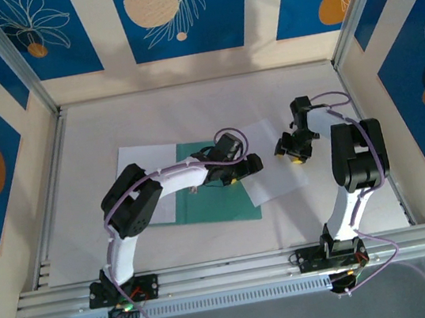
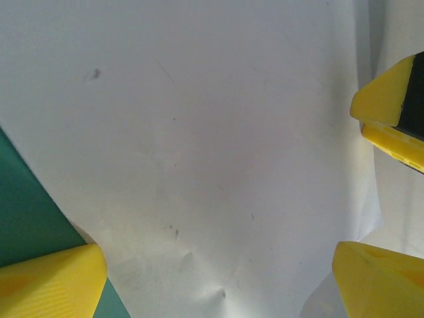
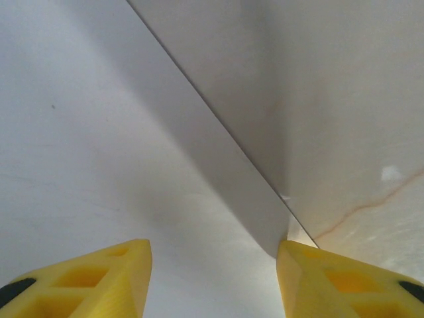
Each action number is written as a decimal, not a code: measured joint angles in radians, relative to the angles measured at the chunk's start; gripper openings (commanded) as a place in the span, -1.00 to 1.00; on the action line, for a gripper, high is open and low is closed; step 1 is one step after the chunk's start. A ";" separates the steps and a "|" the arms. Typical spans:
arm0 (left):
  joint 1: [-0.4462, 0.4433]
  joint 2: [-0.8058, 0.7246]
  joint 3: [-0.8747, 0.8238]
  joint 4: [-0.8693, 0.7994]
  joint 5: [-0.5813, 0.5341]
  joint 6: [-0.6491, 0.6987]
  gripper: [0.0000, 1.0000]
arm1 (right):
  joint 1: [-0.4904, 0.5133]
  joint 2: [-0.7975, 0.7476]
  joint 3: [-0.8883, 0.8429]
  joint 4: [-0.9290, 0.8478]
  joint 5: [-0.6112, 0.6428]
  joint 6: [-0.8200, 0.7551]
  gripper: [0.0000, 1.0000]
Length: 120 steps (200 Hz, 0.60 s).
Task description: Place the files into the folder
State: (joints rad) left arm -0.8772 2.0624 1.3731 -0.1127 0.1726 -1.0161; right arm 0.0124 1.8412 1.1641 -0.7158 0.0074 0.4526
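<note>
White paper was laid out as two thin, flat, unmarked rectangles. One sheet (image 1: 142, 157) was found well to the left of the left gripper (image 2: 217, 262). It met the teal folder (image 1: 204, 207), a matte, smooth rectangle of thin card lying flat under that arm. Which of the two lay on top could not be told, nor whether the folder was open or closed.

The left gripper's yellow, wedge-shaped fingers were spread wide with nothing between them. The second sheet (image 1: 276, 169) was spread directly beneath them, faintly dimpled, its edge apparently lapped over the folder's right side.

To the right, the right gripper (image 3: 213, 250) was held low with its jaws partly parted and nothing pinched. The second sheet's straight edge was seen running diagonally below them, its corner just beside the right-hand finger. The pale, faintly veined table (image 1: 150, 116) was seen beyond.

Trouble was judged likely from the paper's thinness: flush on a smooth table, it could be skidded or creased instead of lifted. The grippers were close together, so a clash was possible. With the left arm lying across the folder, its cover could be pinned or dragged.
</note>
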 measured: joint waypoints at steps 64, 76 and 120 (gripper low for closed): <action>0.003 0.000 0.000 0.003 0.011 0.000 0.85 | -0.008 0.005 -0.024 0.039 -0.170 0.002 0.07; 0.003 0.000 0.000 0.004 0.011 0.000 0.86 | -0.008 0.005 -0.032 0.051 -0.198 0.003 0.07; 0.005 0.000 0.000 0.006 0.015 -0.004 0.85 | -0.009 0.005 -0.048 0.074 -0.268 0.016 0.07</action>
State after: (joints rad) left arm -0.8726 2.0624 1.3727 -0.1070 0.1879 -1.0199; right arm 0.0036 1.8458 1.1160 -0.6418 -0.2607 0.4690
